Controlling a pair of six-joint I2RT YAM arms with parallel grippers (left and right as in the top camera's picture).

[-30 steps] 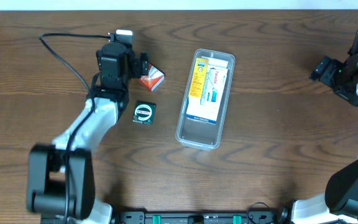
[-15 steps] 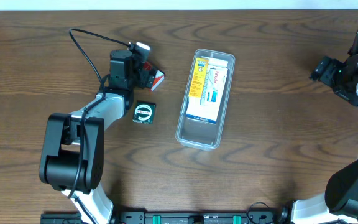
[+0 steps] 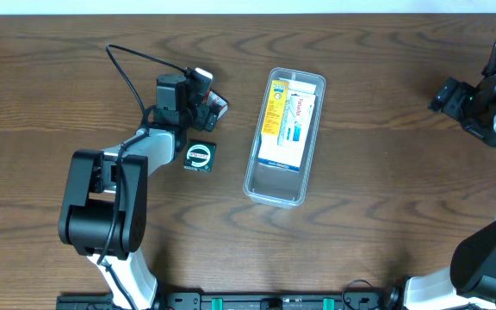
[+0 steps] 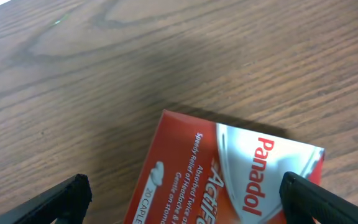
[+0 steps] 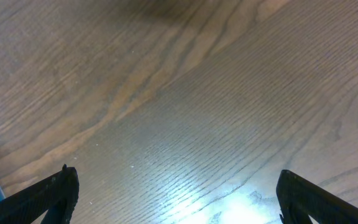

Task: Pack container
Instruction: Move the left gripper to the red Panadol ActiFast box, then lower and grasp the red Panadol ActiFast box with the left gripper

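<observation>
The clear plastic container [image 3: 275, 188] lies lengthwise at the table's middle, with flat yellow and white-blue boxes [image 3: 288, 116] in its far half. A red and silver Panadol box [image 3: 218, 104] lies on the table left of it. It shows in the lower part of the left wrist view [image 4: 229, 174]. My left gripper [image 3: 203, 105] is open just over this box, a fingertip on each side [image 4: 179, 199], not gripping it. A small black box with a round white logo [image 3: 200, 156] lies nearer the front. My right gripper [image 3: 451, 96] is open and empty at the far right, over bare wood [image 5: 176, 193].
A black cable [image 3: 132, 73] loops over the table behind the left arm. The left arm's links [image 3: 102, 198] stretch from the front left toward the red box.
My left gripper has moved right and turned, now sitting right over the red box with its fingers astride it. The right arm and the container have not moved.
</observation>
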